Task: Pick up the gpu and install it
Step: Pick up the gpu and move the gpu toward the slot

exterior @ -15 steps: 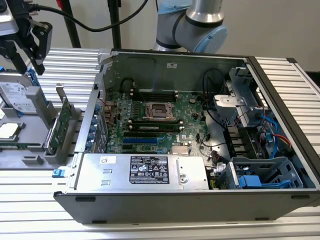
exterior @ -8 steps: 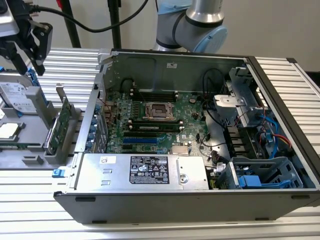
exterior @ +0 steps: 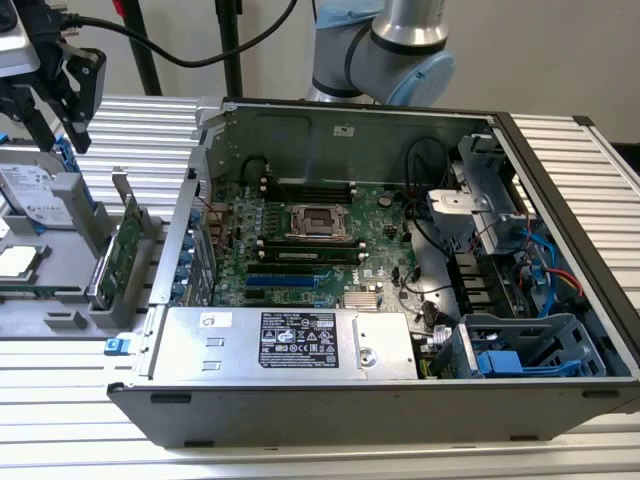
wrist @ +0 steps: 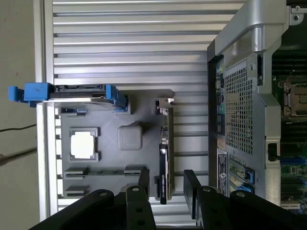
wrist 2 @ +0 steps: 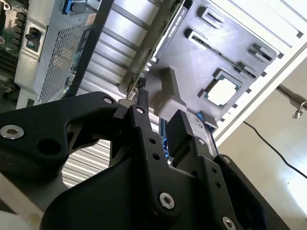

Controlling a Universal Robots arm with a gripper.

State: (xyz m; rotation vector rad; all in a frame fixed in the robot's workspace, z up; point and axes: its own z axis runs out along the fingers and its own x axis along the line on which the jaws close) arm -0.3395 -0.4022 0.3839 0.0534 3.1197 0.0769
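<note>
Surface: ribbed aluminium tabletop [exterior: 560, 440], with a pale wall behind it. An open computer case [exterior: 330, 405] lies on the tabletop. Its green motherboard [exterior: 395, 235] is exposed, and a silver power supply [exterior: 290, 340] sits along the near wall.

At the exterior view's left, just beside the case, we note a grey holder tray [exterior: 60, 300]. The gpu [exterior: 118, 245] stands on its long edge in a slot of this tray, on the side nearest the case. Its silver bracket is at the end towards the hard drive [exterior: 35, 195]. The hard drive sits upright in a blue caddy on the same tray. A processor chip [wrist: 82, 144] lies flat in a square recess of the tray, apart from the card.

The gripper [exterior: 55, 125] hangs above the tray, well clear of everything on it. We record the fingers [wrist: 192, 191] as spread wide, with nothing held between them.

In the first wrist view the gpu appears edge-on as a dark strip, and it lines up with the gap between the two fingers. We see no contact with the card in any view.
</note>
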